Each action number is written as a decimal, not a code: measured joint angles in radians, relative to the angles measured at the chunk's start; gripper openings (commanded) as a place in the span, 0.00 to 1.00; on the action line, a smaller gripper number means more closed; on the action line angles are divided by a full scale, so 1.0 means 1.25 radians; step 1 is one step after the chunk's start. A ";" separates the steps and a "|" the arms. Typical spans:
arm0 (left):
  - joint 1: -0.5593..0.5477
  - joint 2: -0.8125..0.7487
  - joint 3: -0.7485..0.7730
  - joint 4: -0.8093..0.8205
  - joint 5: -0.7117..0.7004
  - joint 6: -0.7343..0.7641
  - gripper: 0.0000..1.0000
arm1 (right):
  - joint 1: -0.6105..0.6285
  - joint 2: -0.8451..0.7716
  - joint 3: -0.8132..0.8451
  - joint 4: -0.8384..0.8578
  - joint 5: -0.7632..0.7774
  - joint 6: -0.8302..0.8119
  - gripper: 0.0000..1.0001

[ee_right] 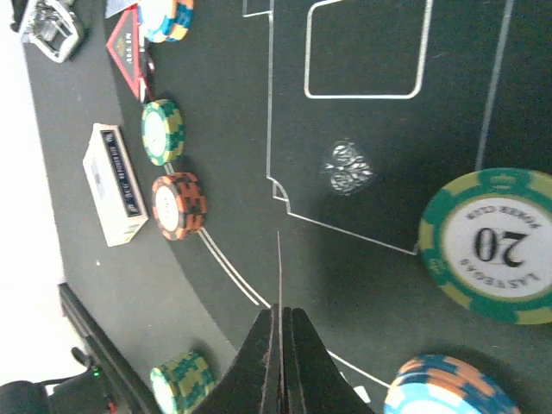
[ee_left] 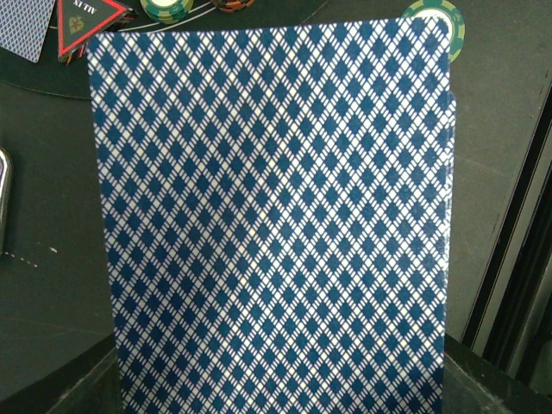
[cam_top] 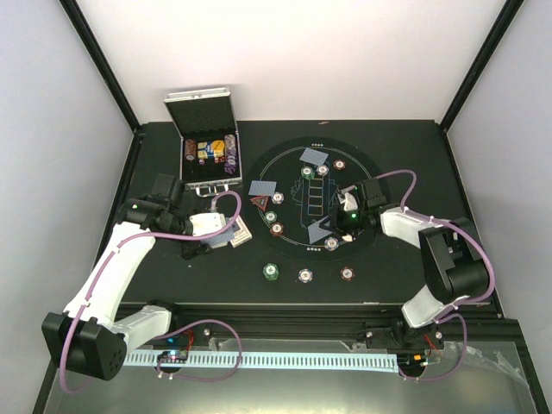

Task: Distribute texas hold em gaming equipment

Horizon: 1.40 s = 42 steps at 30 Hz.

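Note:
Playing cards with blue diamond backs [ee_left: 272,224] fill the left wrist view, and my left gripper [cam_top: 220,235] is shut on them just left of the round mat [cam_top: 289,164]; its fingers are partly hidden behind the cards. My right gripper [ee_right: 279,312] is shut on one card [ee_right: 279,267], seen edge-on, low over the mat's near right part [cam_top: 323,228]. Two cards [cam_top: 315,156] [cam_top: 262,187] lie face down on the mat. A red triangle token [cam_top: 259,203] and green [ee_right: 492,246], brown-red [ee_right: 178,205] and white chips sit around the mat.
The open silver case [cam_top: 204,147] stands at the back left with more pieces inside. A small card box [ee_right: 114,184] lies just off the mat's left edge. Three chip stacks [cam_top: 272,272] [cam_top: 305,276] [cam_top: 347,273] sit in a row in front of the mat.

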 measured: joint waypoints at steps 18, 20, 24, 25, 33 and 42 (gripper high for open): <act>0.000 0.000 0.000 0.000 0.000 0.000 0.02 | -0.006 0.091 0.065 -0.061 0.040 -0.060 0.26; 0.000 0.000 0.000 0.000 0.000 0.000 0.01 | -0.007 0.085 0.076 -0.083 0.073 -0.072 0.34; 0.000 0.000 0.000 0.000 0.000 0.000 0.02 | -0.007 0.044 0.088 -0.135 0.140 -0.093 0.44; 0.000 0.000 0.000 0.000 0.000 0.000 0.02 | -0.007 0.032 0.094 -0.150 0.159 -0.100 0.45; 0.000 0.000 0.000 0.000 0.000 0.000 0.02 | -0.005 -0.045 0.125 -0.226 0.270 -0.112 0.65; -0.002 0.000 0.000 0.000 0.007 0.000 0.02 | 0.190 -0.113 0.118 -0.045 0.116 0.041 0.83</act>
